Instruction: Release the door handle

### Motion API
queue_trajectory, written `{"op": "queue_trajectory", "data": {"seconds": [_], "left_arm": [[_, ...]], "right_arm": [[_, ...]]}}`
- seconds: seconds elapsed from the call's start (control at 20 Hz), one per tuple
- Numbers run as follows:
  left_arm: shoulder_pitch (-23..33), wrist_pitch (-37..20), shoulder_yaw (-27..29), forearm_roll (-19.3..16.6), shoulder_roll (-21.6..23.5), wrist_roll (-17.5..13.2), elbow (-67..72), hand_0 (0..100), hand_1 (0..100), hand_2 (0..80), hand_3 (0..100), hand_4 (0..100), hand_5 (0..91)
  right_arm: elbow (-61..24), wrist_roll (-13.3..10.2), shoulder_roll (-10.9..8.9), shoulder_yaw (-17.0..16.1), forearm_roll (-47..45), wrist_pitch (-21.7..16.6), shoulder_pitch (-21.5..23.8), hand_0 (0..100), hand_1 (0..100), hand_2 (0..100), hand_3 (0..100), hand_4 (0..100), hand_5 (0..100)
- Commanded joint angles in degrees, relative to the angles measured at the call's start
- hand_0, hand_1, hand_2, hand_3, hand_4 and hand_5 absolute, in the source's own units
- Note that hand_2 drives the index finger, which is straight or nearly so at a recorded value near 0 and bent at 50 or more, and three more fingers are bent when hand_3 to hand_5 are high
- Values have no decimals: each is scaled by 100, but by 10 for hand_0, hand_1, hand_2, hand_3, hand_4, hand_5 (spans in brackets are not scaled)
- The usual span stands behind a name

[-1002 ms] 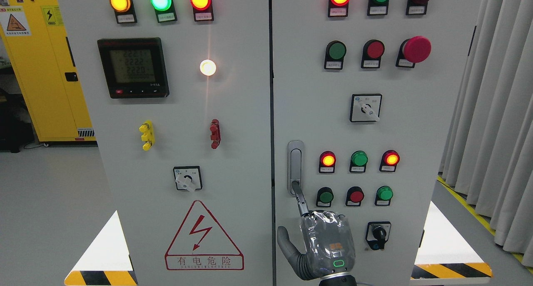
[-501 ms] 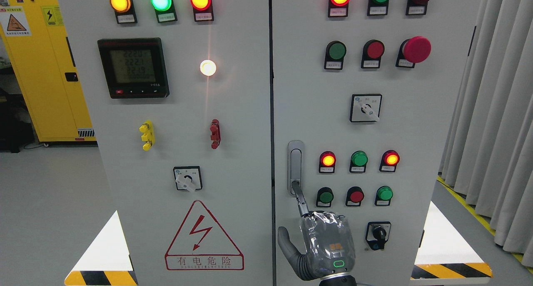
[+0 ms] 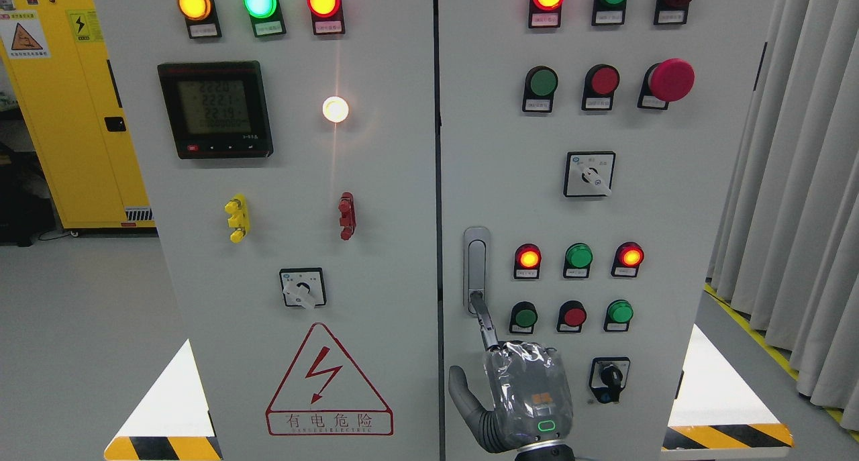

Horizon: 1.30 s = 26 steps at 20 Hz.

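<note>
A grey control cabinet fills the view, and the right hand is raised in front of its right door, the arm coming in at the bottom edge. The left door stands to the hand's left, across the vertical seam. Far off to the hand's left stands a yellow cabinet; well to its right hangs a grey curtain. A red warning triangle sits level with the hand on the left door.

The hand, its back wrapped in clear film, grips nothing: the thumb is splayed to the left and the index finger is stretched up and slightly left. The other fingers are hidden behind the back of the hand.

The door handle, a slim upright metal piece, is just above the hand near the seam. The index fingertip touches its lower end. A black key switch lies just right of the hand, and a row of three buttons sits just above it.
</note>
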Motion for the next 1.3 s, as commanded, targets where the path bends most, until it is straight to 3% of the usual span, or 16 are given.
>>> {"op": "queue_trajectory", "data": {"seconds": [0.0, 1.25], "left_arm": [[0, 1, 0, 0, -1, 0, -88, 120, 556, 0, 0, 0, 0], [0, 1, 0, 0, -1, 0, -88, 120, 556, 0, 0, 0, 0]], "right_arm": [[9, 74, 3, -7, -2, 4, 12, 565, 415, 93, 1000, 1000, 1000], [9, 83, 3, -7, -11, 4, 100, 564, 430, 108, 1000, 1000, 1000]]}}
